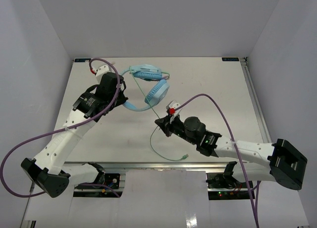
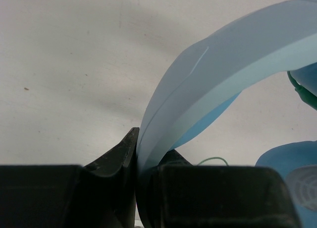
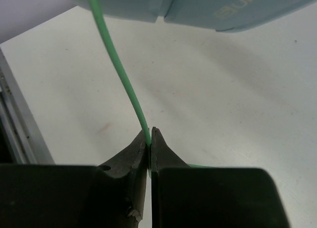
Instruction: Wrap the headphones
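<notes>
The light blue headphones (image 1: pixel 147 85) hang above the table's far middle, one earcup (image 1: pixel 144 72) behind the other (image 1: pixel 156 92). My left gripper (image 1: pixel 122 97) is shut on the curved headband (image 2: pixel 208 84), which rises up and right from between its jaws in the left wrist view. My right gripper (image 1: pixel 161 123) is shut on the thin pale-green cord (image 3: pixel 119 69). The cord runs from the headphones down to the jaws, then loops across the table to its plug (image 1: pixel 184 157) near the front edge.
Thick purple robot cables (image 1: pixel 218 111) arc over both arms. A metal rail (image 1: pixel 257 101) runs along the table's right edge. Grey walls enclose the white table (image 1: pixel 208 79) on three sides.
</notes>
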